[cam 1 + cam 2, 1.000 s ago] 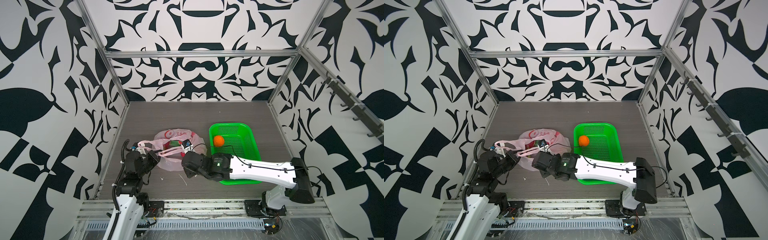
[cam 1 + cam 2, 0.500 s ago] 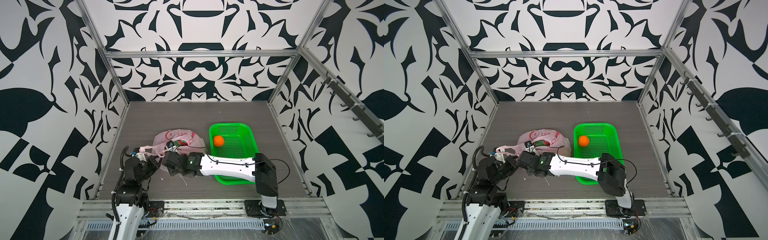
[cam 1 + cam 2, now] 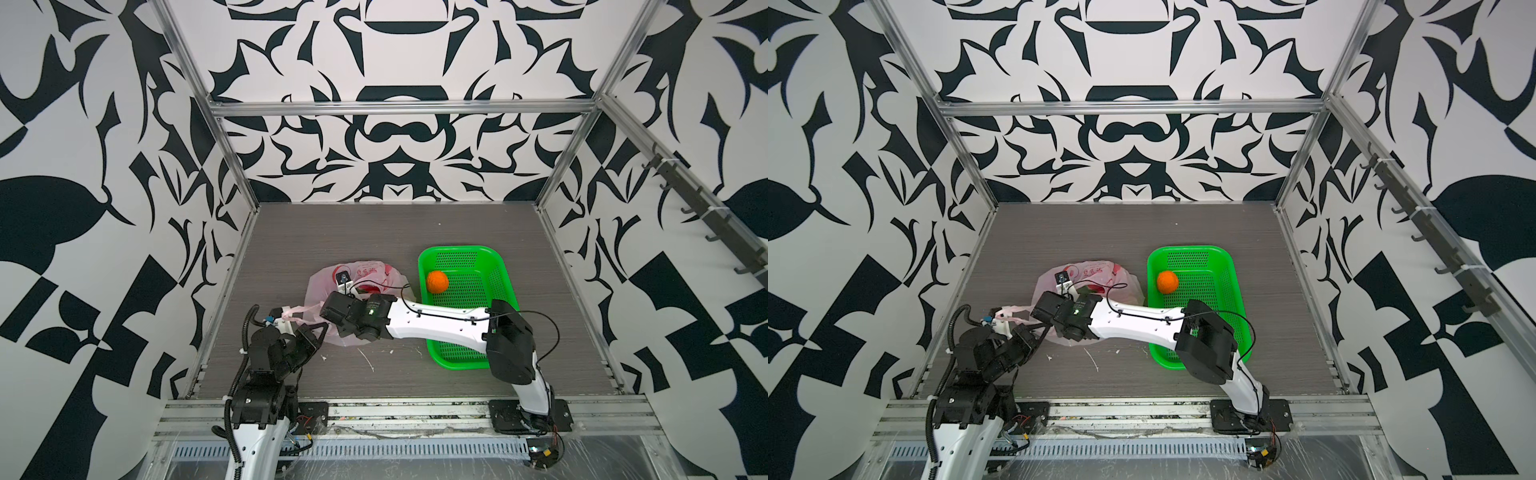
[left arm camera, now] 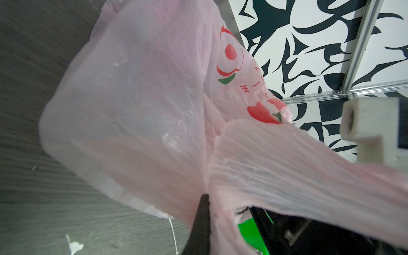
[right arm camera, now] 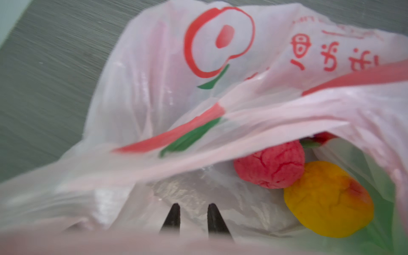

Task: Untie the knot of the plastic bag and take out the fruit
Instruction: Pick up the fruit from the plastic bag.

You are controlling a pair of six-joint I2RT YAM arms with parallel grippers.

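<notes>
Near the table's (image 3: 374, 232) front-left corner, the left gripper (image 3: 286, 319) is clamped on a handle of the bag (image 3: 365, 272). Hold that pull taut so the mouth gapes. Inside it, the right gripper (image 5: 191, 217), jaws slightly apart and empty, should widen and then angle toward the red ball (image 5: 270, 164). Beyond, an orange (image 3: 436, 282) sits in the basket (image 3: 457, 249).

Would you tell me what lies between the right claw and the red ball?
In the right wrist view, only crinkled film of the bag separates right claw from red ball.
</notes>
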